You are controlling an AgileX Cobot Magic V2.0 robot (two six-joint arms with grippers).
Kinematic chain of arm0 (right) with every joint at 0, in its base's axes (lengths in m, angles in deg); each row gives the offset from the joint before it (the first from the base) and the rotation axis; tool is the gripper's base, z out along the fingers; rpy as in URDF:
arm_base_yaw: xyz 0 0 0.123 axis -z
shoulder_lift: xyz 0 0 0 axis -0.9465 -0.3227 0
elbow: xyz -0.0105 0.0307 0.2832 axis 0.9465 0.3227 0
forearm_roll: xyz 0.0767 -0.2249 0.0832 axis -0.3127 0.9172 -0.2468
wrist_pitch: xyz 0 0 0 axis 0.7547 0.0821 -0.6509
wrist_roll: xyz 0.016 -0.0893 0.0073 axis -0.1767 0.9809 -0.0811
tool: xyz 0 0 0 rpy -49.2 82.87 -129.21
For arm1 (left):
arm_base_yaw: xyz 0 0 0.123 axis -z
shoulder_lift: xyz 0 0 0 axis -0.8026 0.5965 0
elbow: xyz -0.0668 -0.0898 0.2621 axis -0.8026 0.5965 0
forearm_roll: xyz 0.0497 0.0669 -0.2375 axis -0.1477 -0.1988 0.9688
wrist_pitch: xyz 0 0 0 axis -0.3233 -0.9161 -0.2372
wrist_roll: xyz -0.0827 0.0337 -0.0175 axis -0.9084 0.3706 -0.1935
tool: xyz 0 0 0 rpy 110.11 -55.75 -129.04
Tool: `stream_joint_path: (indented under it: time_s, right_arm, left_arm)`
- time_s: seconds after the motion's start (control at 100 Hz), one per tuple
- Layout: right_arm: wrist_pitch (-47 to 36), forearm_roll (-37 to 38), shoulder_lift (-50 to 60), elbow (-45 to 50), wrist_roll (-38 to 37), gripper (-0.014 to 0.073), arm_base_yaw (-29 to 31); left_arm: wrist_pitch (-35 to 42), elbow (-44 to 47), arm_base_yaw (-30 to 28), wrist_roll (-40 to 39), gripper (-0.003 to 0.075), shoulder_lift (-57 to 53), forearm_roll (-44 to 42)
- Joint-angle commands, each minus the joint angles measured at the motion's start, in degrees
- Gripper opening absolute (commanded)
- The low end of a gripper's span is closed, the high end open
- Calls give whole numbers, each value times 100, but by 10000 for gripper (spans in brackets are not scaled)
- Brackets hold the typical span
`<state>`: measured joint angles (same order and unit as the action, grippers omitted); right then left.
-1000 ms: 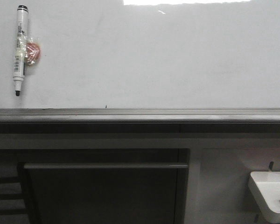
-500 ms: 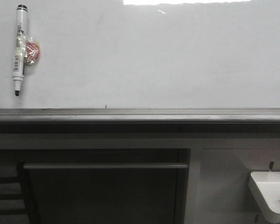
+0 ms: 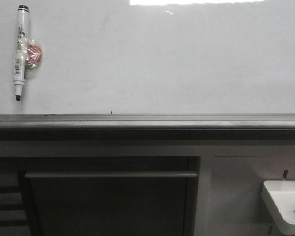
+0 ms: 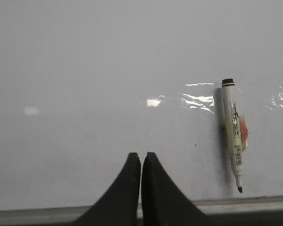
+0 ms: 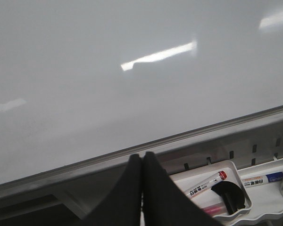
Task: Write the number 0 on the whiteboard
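The whiteboard [image 3: 162, 64] fills the upper half of the front view, glossy white with a grey metal edge rail [image 3: 147, 120]. No number 0 shows on it. A white marker pen [image 3: 20, 51] with a black tip hangs at the board's upper left, tip down, with a small reddish piece taped beside it. It also shows in the left wrist view [image 4: 232, 134]. My left gripper [image 4: 141, 155] is shut and empty, to the left of the pen near the rail. My right gripper [image 5: 142, 155] is shut and empty over the rail. Neither gripper shows in the front view.
A small white tray [image 3: 285, 206] with a red item sits at the lower right below the board. In the right wrist view the tray [image 5: 212, 181] holds a red-capped marker [image 5: 205, 183] and a black item. A dark cabinet front [image 3: 108, 201] lies under the rail.
The view has not shifted; the tray at the lower right sits in the same place as a second ago. The marker and the board look the same.
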<state>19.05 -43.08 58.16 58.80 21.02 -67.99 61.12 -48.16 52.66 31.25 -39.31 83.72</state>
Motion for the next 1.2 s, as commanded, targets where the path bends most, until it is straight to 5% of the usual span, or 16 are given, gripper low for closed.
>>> stream_joint_path:
  time_s: [0.0, 0.09, 0.24, 0.31, 0.6, 0.98, 1.19]
  right_arm:
    - [-584, 3, -427, -373, 11, -55, 25]
    - [-915, 3, -669, -383, 11, -55, 25]
    - [-932, 3, -887, -346, 11, -55, 25]
    - [-943, 3, -940, -307, 11, -55, 25]
    - [-724, 3, -950, -244, 141, -55, -9]
    - [-688, 3, -950, -244, 233, -55, -9]
    - [-676, 3, -950, -244, 233, -55, -9]
  left_arm:
    - [570, -389, 91, 73, -7, 377, 74]
    - [821, -389, 176, 73, 104, 568, 129]
    - [847, -378, 289, 73, 442, 831, 548]
    - [932, -378, 289, 73, 507, 974, 959]
    - [1316, -378, 398, 87, 494, 1927, 1440]
    - [2764, -378, 2467, 242, 493, 3202, 1061]
    - [3304, -378, 2737, 230, 492, 3849, 1072]
